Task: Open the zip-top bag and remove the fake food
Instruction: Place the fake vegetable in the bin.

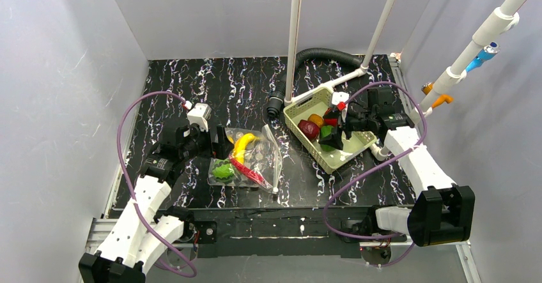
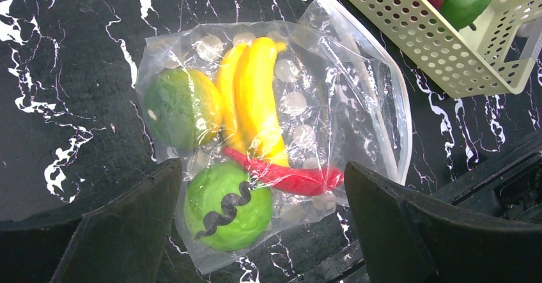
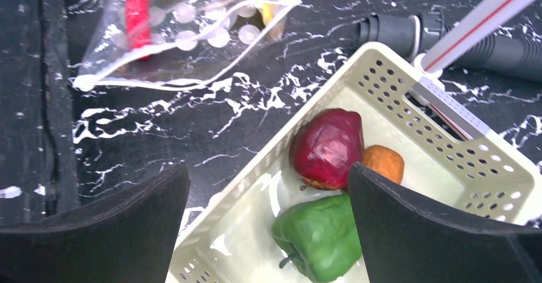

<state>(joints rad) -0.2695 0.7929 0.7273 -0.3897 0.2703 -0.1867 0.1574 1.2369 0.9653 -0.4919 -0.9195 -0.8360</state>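
Neighbouring the zip-top bag (image 1: 267,154): basket (image 1: 307,98), hose (image 1: 319,53).

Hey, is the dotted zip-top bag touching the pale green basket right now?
Apart. The right wrist view shows a strip of bare black table between the zip-top bag and the basket.

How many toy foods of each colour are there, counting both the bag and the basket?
Green: 3 - lime, round fruit, pepper
Red: 3 - chili, dark red fruit, bright red piece
Yellow: 1 - banana
Orange: 1 - orange piece
Total: 8
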